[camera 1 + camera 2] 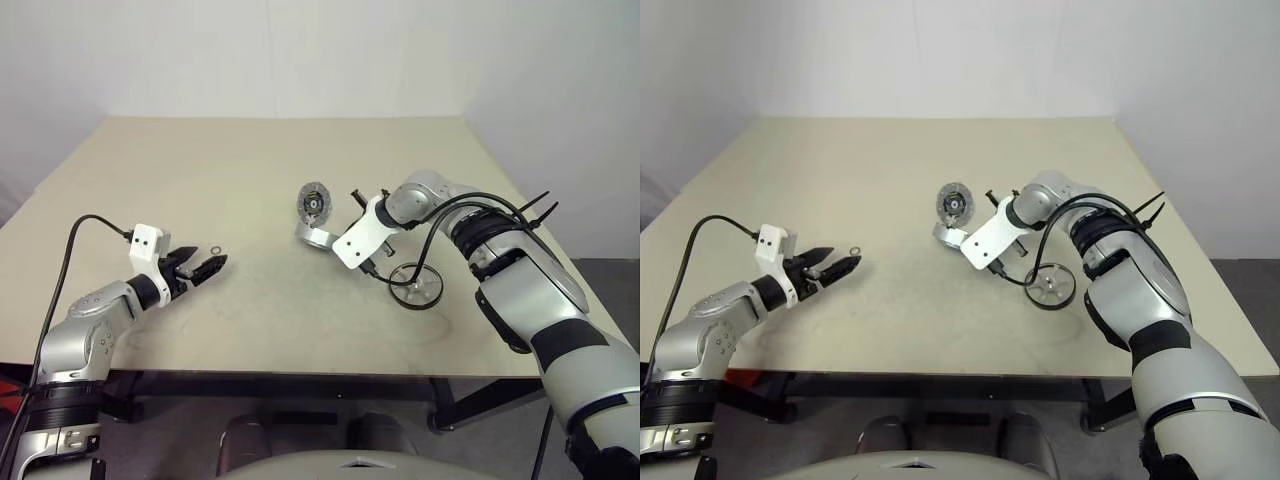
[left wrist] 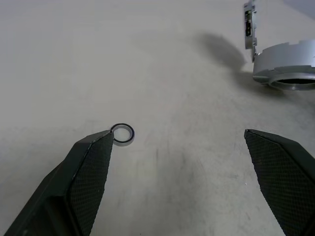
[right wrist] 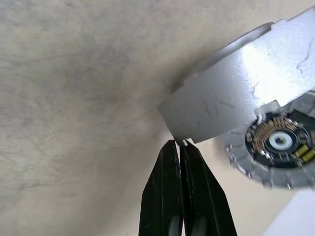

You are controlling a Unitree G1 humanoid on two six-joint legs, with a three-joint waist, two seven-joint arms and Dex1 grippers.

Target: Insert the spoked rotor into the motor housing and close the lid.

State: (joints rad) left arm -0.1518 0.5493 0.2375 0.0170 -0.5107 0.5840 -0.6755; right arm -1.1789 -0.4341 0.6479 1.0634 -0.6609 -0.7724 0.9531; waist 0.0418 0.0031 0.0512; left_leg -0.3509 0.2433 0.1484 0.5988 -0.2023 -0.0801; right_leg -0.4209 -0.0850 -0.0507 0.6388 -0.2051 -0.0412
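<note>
The spoked rotor [image 1: 416,287], with its black rim and silver spokes, lies flat on the table beside my right forearm. Left of it my right gripper holds the silver motor housing [image 1: 312,236] tipped up. The lid [image 1: 316,203] stands tilted on edge against the housing's far side, its dark centre facing me. My right gripper [image 3: 181,143] is shut, and its tips grip a corner of the housing's wall [image 3: 231,103]. My left gripper [image 1: 205,268] hovers open and empty over the table at the left.
A tiny metal ring [image 1: 217,249] lies on the table just beyond my left fingertips [image 2: 93,157]. The beige table [image 1: 250,170] ends at a front edge close to both arms. A black cable loops off my right wrist above the rotor.
</note>
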